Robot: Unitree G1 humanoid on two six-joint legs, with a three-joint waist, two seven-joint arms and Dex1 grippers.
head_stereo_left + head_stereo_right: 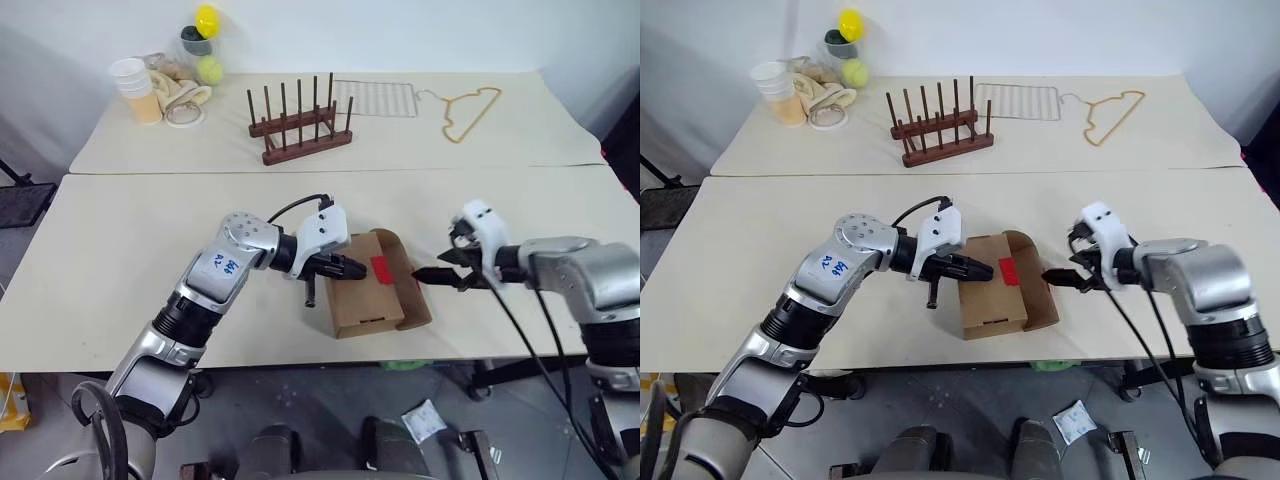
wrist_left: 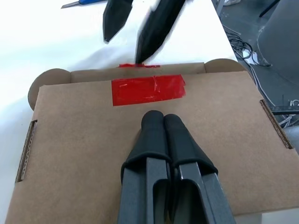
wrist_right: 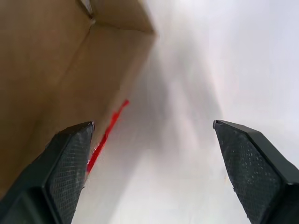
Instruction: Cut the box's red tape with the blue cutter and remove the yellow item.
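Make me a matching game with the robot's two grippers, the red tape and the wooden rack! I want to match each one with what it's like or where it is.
Things:
1. left gripper
2. right gripper
3. red tape
4. wooden rack

States or places:
A. stuck on top of the box
B. standing on the far table
C. fingers shut, over the box top
D. fingers wide open, beside the box

Pairs: 1-C, 2-D, 3-A, 4-B
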